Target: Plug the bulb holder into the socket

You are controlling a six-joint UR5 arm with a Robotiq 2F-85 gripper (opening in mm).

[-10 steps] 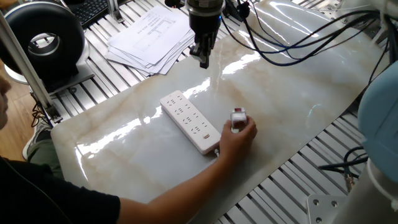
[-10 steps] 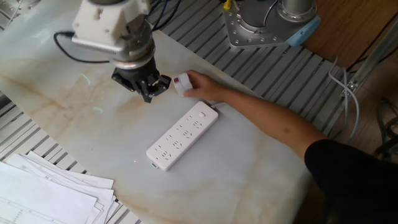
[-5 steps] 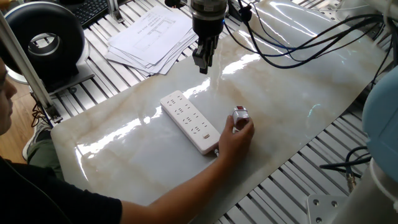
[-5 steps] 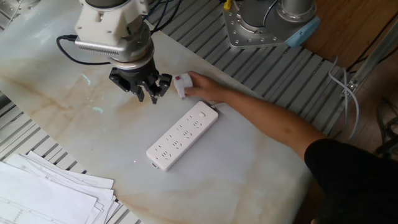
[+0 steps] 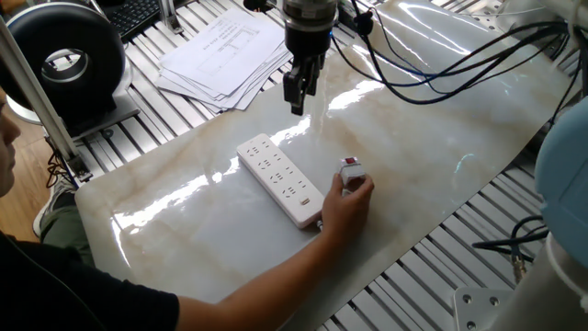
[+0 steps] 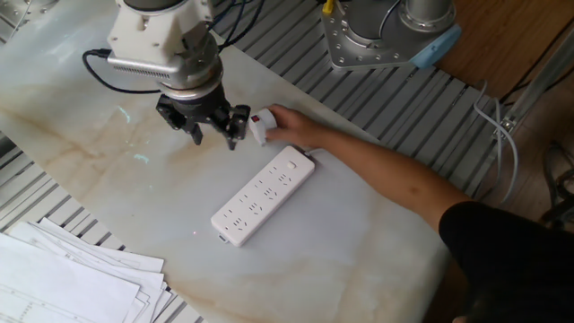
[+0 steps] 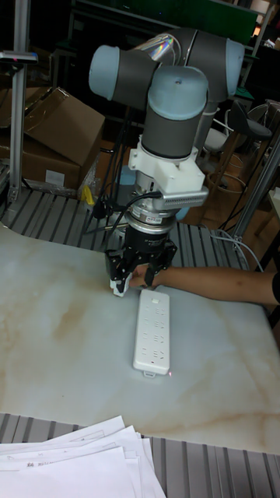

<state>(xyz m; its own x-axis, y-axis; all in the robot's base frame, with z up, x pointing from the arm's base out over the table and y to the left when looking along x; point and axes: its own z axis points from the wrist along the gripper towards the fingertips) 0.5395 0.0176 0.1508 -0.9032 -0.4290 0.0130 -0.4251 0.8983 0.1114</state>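
Observation:
The socket [image 5: 280, 179] is a long white power strip lying flat on the marble top, also seen as the socket [image 6: 265, 196] and the socket [image 7: 152, 328]. A person's hand [image 5: 345, 204] holds the bulb holder [image 5: 352, 171], small and white with a red patch, standing on the table just right of the strip's cable end. My gripper [image 6: 215, 136] hovers beside the bulb holder [image 6: 260, 126], a short gap to its left, open with nothing between its fingers. From the other side my gripper [image 5: 295, 103] hangs above the table behind the strip. In the tall view my gripper [image 7: 132, 285] partly hides the bulb holder.
The person's forearm [image 6: 395, 179] reaches across the table's right side. A stack of papers [image 5: 220, 55] lies at the back left, next to a round black device [image 5: 64, 55]. Black cables [image 5: 441, 55] trail over the far side. Slatted aluminium rails [image 5: 441, 248] border the marble top.
My gripper has turned about its wrist and shifted slightly toward the bulb holder, and its fingers now show spread apart. The hand stays on the bulb holder, nudged slightly.

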